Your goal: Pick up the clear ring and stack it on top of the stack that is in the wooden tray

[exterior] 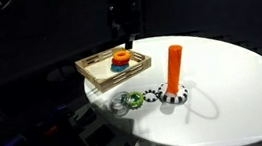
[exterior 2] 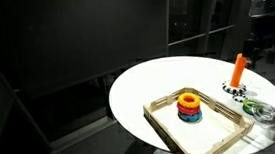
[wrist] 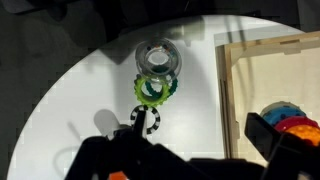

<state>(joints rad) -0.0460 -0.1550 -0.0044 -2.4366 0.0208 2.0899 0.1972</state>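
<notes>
The clear ring (wrist: 158,58) lies flat on the white table next to a green toothed ring (wrist: 154,90) and a black-and-white striped ring (wrist: 143,118). It also shows in both exterior views (exterior: 121,104) (exterior 2: 267,113). The wooden tray (exterior: 93,73) (exterior 2: 223,135) (wrist: 228,100) holds a stack of coloured rings (exterior: 120,58) (exterior 2: 189,106) (wrist: 285,120). My gripper (wrist: 185,140) is open and empty. It hangs high above the table, apart from the rings, and looks dark in both exterior views (exterior: 120,26) (exterior 2: 258,44).
An orange cylinder (exterior: 175,68) (exterior 2: 239,69) stands upright beside the striped ring, close to the green and clear rings. The round table's edge (wrist: 70,70) runs just beyond the clear ring. The surroundings are dark.
</notes>
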